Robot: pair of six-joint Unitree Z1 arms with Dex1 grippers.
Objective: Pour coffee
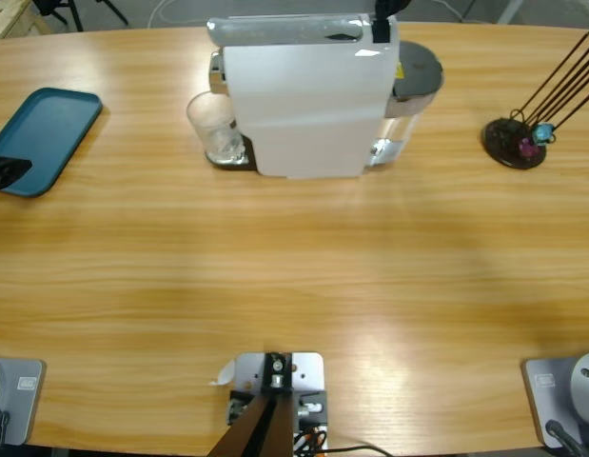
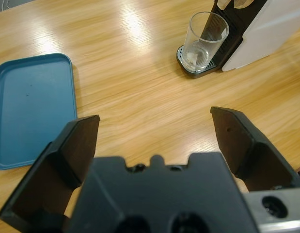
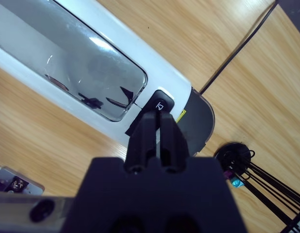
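Right gripper (image 3: 158, 127): we see its jaws pressed together, nothing between them, tips on or just above the small black button (image 3: 161, 103) on top of the white coffee machine (image 1: 308, 105). From above only a bit of that gripper shows, at the machine's top right edge (image 1: 382, 24). Beside the button in the right wrist view sits the machine's long glossy silver lid panel (image 3: 82, 68), and past it the grey water tank lid (image 3: 198, 121).

Left gripper (image 2: 154, 141): jaws spread wide, nothing in them, over bare wooden table (image 1: 294, 276). In the high view only its black tip shows at the far left edge (image 1: 7, 171), at the corner of the teal tray (image 1: 42, 138). The left wrist view has the same tray (image 2: 31, 107) to one side of the jaws.

Clear drinking glass (image 1: 214, 129) stands upright on the machine's drip tray (image 2: 188, 65), under the spout side of the machine, well apart from the left gripper. We can't make out the coffee inside it; the glass (image 2: 204, 41) looks clear with only a pale patch near its bottom.

At the table's other end, well apart from the machine: a dark round holder (image 1: 513, 143) with thin sticks leaning out of it.
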